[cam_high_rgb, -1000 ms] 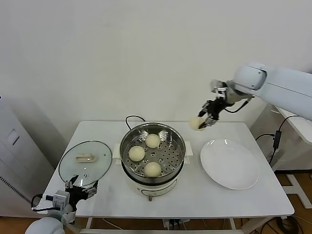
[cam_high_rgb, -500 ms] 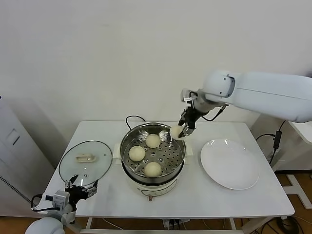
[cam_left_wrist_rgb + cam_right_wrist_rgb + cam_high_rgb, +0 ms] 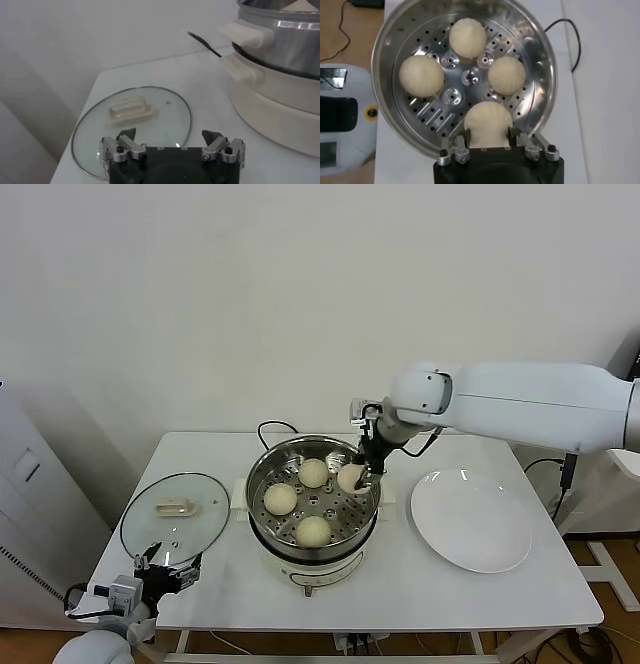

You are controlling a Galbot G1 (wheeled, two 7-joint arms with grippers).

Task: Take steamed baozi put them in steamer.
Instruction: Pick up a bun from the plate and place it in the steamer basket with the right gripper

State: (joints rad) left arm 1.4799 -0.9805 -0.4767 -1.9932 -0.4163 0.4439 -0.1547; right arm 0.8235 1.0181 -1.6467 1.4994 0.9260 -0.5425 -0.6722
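The right gripper [image 3: 362,471], clamped on the fourth bun [image 3: 350,478], has moved from beside the plate [image 3: 470,520] to inside the steamer [image 3: 314,496], beside three buns [image 3: 297,503]. The left gripper [image 3: 172,143] hangs spread apart near the glass lid [image 3: 174,518], left of the steamer on the white table [image 3: 400,594], with a plain white wall behind.

A bare test room; white table [image 3: 500,594] against a plain white wall [image 3: 300,284]; loose cables underneath.

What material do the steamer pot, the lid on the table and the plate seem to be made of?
Steamer: polished steel, it seems, since its wall mirrors the room and the perforated tray shines; its base looks like cream plastic.
Lid: apparently clear glass, the table showing through, with a pale handle, perhaps plastic.
Plate: glossy white, probably ceramic or melamine; the look leaves that open.
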